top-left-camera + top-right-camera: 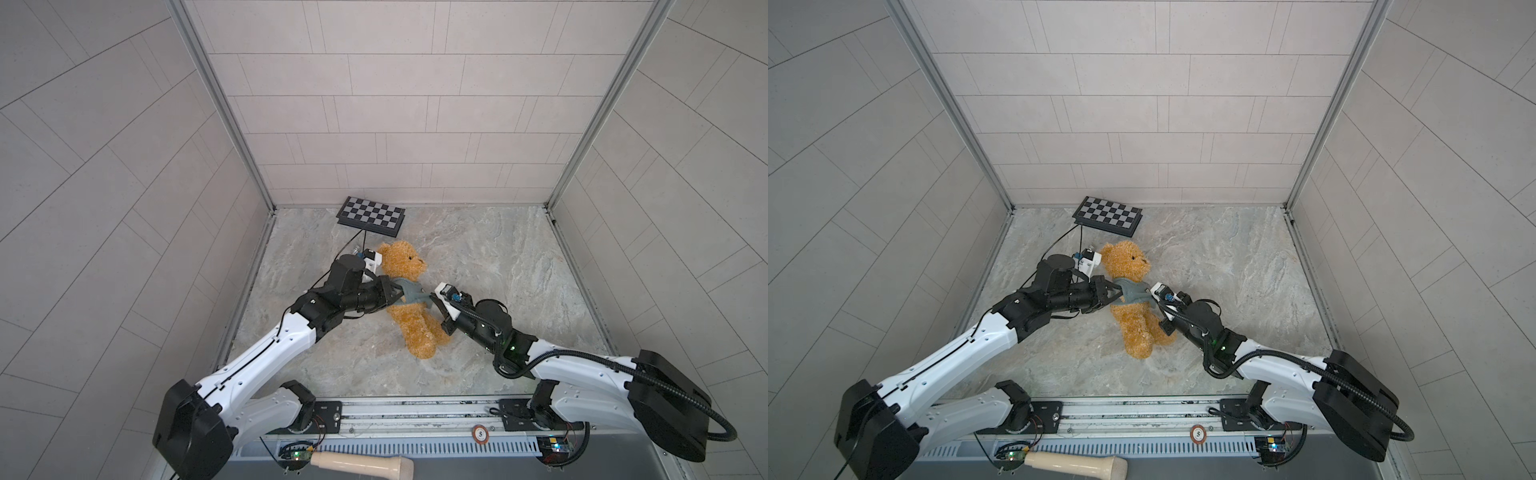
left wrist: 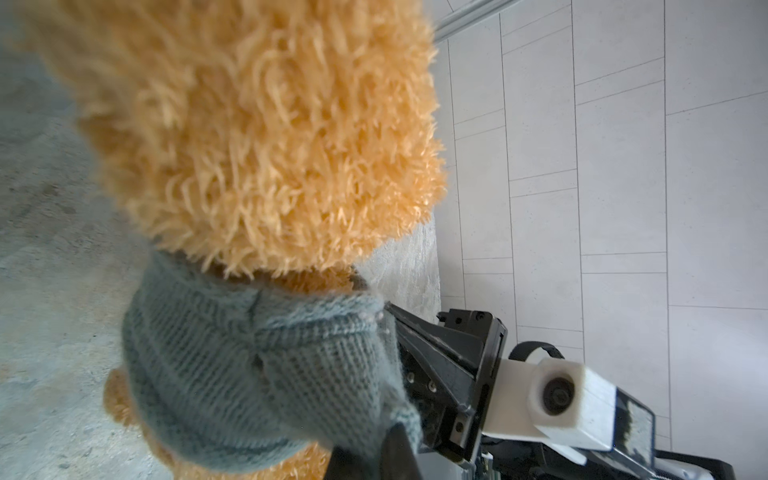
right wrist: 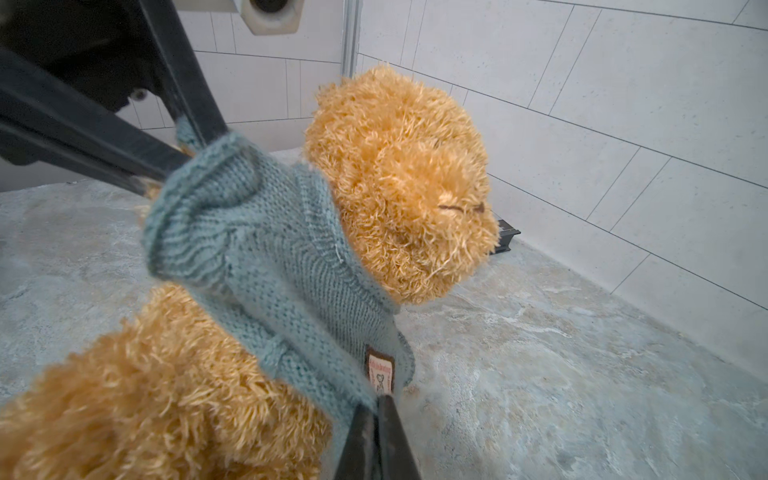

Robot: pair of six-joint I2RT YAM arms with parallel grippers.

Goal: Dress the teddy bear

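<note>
- Desk (image 1: pixel 498 257): carries checkerboard (image 1: pixel 371 214) at far edge.
- Teddy bear (image 1: pixel 417 328): lies just in front of checkerboard, grey-blue sweater (image 1: pixel 409 291) bunched round neck.
- Left pincer (image 1: pixel 395 292): clamps sweater edge nearer checkerboard.
- Right pincer (image 3: pixel 378 403): pinches sweater hem farther from checkerboard.

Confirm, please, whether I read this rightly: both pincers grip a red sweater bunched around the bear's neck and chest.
Not quite: the sweater is grey-blue, not red, as the right wrist view shows. The left pincer and right pincer do both grip it, bunched around the bear's neck and chest.
</note>
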